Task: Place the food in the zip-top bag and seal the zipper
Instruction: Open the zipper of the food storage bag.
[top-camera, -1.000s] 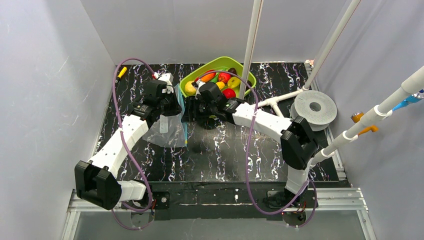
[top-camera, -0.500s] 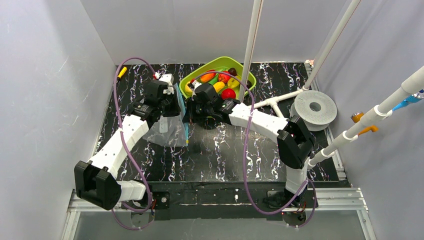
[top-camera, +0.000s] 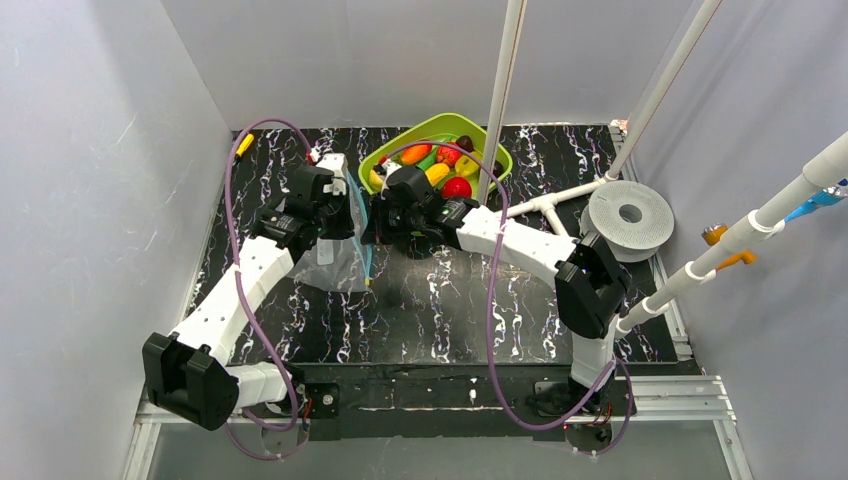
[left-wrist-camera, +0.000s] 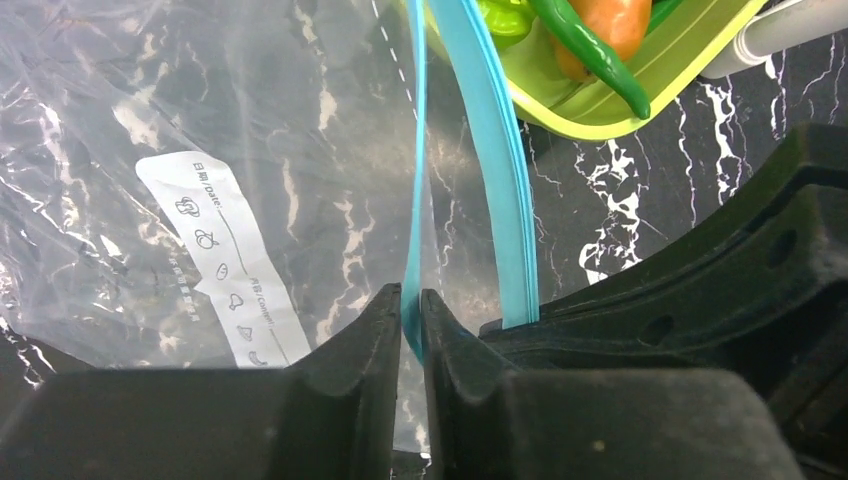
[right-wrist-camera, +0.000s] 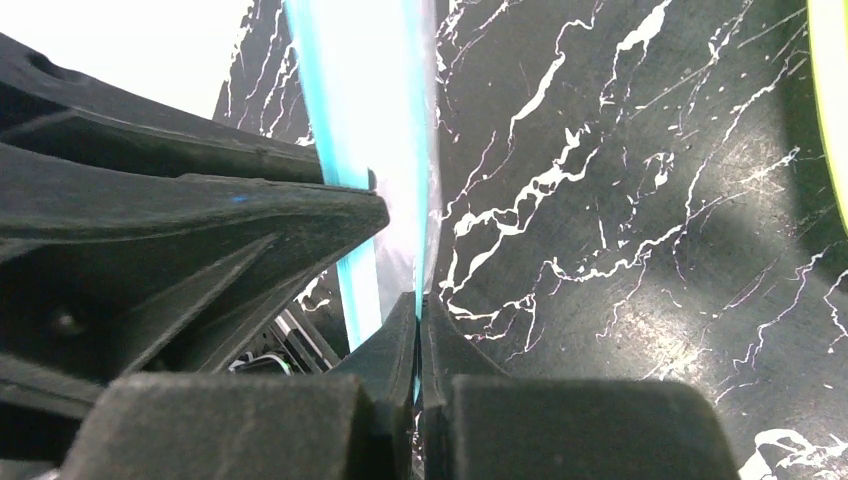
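Overhead view: a black, white-veined surface (top-camera: 450, 300) carries a lime-green tray (top-camera: 440, 122) at the back. The tray holds the food (top-camera: 457, 187), glossy red, yellow, orange and green pieces. A white pole (top-camera: 497, 110) crosses in front of the tray, and a white round spool (top-camera: 630, 218) sits to the right. The clear zip-top bag (top-camera: 335, 262) lies just in front and left of the tray, between the two arms. Its teal zipper (top-camera: 366, 250) runs along its right edge. The left pincer (top-camera: 348, 215) and right pincer (top-camera: 372, 228) meet at that edge; the arms hide their fingers here.

Left wrist view: the tray's corner (left-wrist-camera: 640, 95) shows at upper right with a green pepper (left-wrist-camera: 590, 55) and an orange piece (left-wrist-camera: 615, 20). The other arm's black pincer (left-wrist-camera: 760, 260) fills the lower right. The bag (left-wrist-camera: 130, 120) is crinkly, with a white label (left-wrist-camera: 225, 255). The zipper's two teal lips (left-wrist-camera: 415, 200) stand apart. The left pincer (left-wrist-camera: 411, 305) is pressed together on the left lip.

Right wrist view: the left pincer's black body (right-wrist-camera: 150, 220) blocks the left side, with marbled surface (right-wrist-camera: 620, 200) to the right. The teal zipper (right-wrist-camera: 345, 100) runs down the middle. The right pincer (right-wrist-camera: 417, 310) is clamped tight on its thin right-hand edge.
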